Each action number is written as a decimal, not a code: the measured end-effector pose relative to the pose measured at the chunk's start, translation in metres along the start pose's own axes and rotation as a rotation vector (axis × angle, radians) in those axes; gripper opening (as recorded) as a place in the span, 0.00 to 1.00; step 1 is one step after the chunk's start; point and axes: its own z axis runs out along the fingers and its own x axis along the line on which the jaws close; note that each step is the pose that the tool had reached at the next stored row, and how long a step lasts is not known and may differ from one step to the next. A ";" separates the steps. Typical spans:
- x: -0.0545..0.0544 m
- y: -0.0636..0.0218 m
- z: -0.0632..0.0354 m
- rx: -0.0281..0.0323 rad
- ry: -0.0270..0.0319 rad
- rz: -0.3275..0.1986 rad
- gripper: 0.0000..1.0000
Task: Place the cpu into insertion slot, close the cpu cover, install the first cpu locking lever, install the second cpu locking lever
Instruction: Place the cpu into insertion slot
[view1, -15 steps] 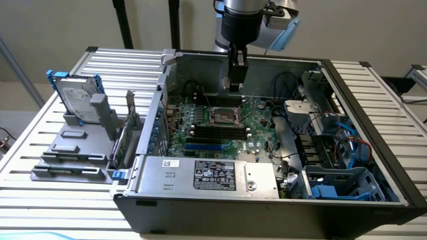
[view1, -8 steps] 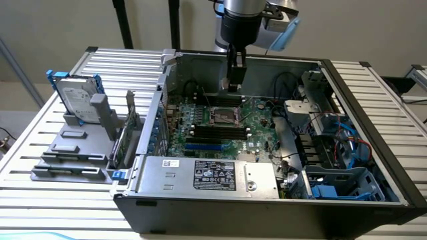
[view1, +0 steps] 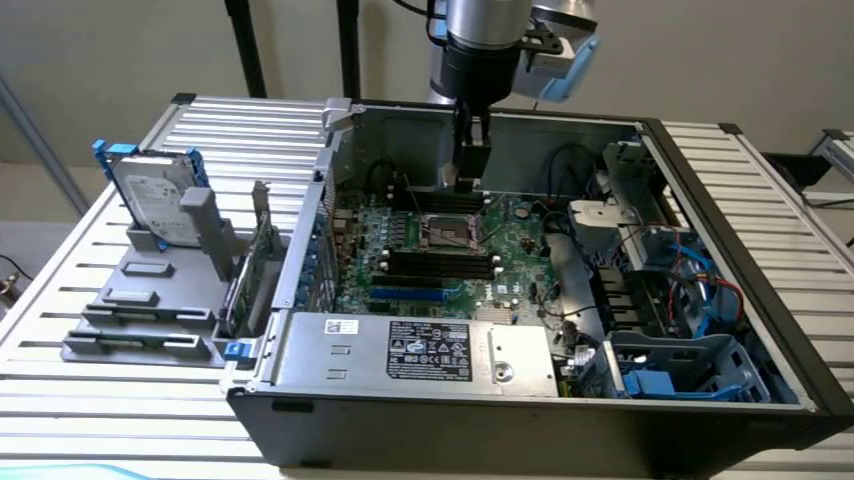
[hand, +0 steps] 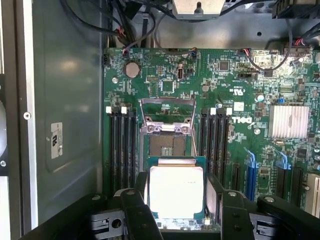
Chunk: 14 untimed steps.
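Gripper (hand: 179, 202): both fingers (hand: 136, 212) are cut off at the frame edge. The jaws are set wide and clamped on opposite edges of the cpu (hand: 176, 187), which is held flat. The chip's near edge is in view between the fingers. The insertion slot (hand: 167, 145) lies uncovered just beyond the chip, which partly overlaps it in the wrist view. The cpu cover (hand: 167, 114) stands raised on the slot's far side. Black memory slots (hand: 122, 150) flank the socket closely on both sides. In the exterior view the gripper (view1: 465, 178) hangs above the insertion slot (view1: 451, 233); the chip cannot be made out there.
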 end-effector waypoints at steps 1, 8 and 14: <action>0.000 0.0000 0.0018 0.0000 0.0000 0.000 0.54; 0.000 0.0000 0.0146 -0.0001 0.0004 0.000 0.54; 0.005 0.0011 0.0257 -0.0001 0.0004 0.000 0.54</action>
